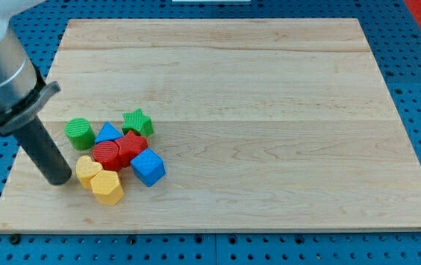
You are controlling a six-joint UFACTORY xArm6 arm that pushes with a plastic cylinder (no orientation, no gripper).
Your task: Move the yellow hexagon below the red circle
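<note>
- While the rod is planted at the view's left, my tip is seen resting on the wooden board, just left of the yellow heart and very close to it; contact cannot be confirmed.
- No gripper is carried: only a plain dark rod, so nothing is clamped or held.
- No brand, label or writing can be read anywhere.
- The yellow hexagon is found at the bottom of the cluster, pressed against the yellow heart on its left and sitting below and slightly left of the red circle.
- The red circle is packed against a red star; a blue triangle lies just above it, a green star further up, a green cylinder to the upper left, and a blue cube to the lower right.
- The hexagon is placed near the board's bottom edge, with a strip of bare wood below it; wide open board is offered to the view's right and top.
- No clear long axis is shown by the hexagon; its flat top is faced upward.
</note>
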